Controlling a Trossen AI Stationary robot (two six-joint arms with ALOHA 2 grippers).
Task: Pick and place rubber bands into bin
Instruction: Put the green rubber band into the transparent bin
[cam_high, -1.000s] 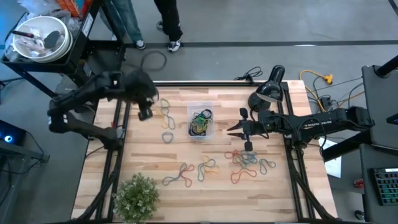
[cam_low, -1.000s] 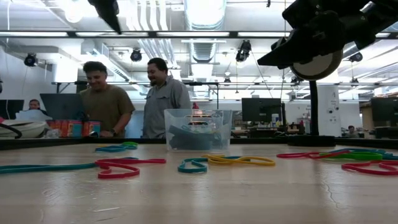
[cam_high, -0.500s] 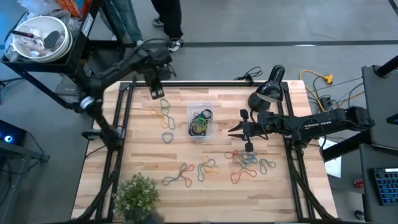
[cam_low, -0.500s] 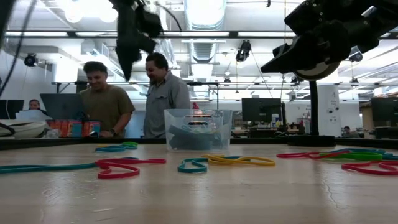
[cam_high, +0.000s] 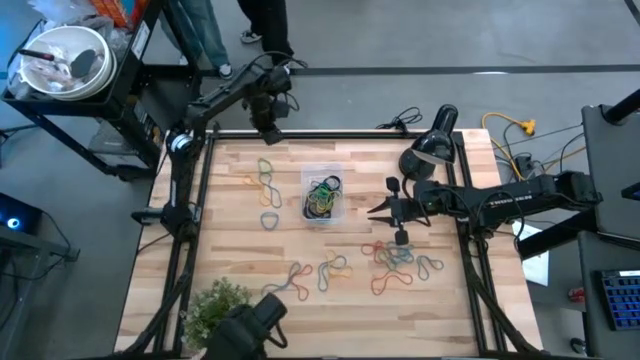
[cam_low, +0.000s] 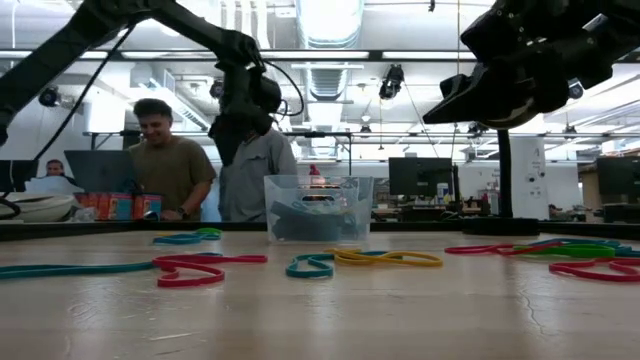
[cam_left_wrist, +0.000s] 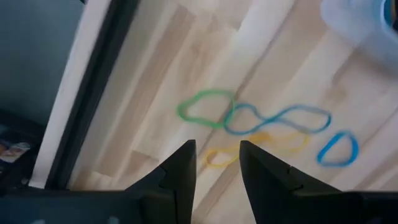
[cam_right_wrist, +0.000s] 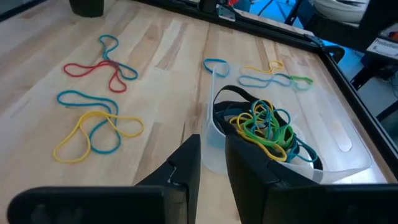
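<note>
A lab: ceiling ducts (cam_low: 330, 75), monitors (cam_low: 418, 176), cabled workbench (cam_high: 300, 250).

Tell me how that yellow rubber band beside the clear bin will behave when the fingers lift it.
The yellow rubber band is a thin wavy loop lying flat, so it will probably sag limply. It crosses a blue band, which may drag along. Likely very light.

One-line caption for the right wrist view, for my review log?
Right gripper, fingers slightly apart and empty, hovers beside the clear bin holding a tangle of rubber bands; more bands lie loose on the table.
</note>
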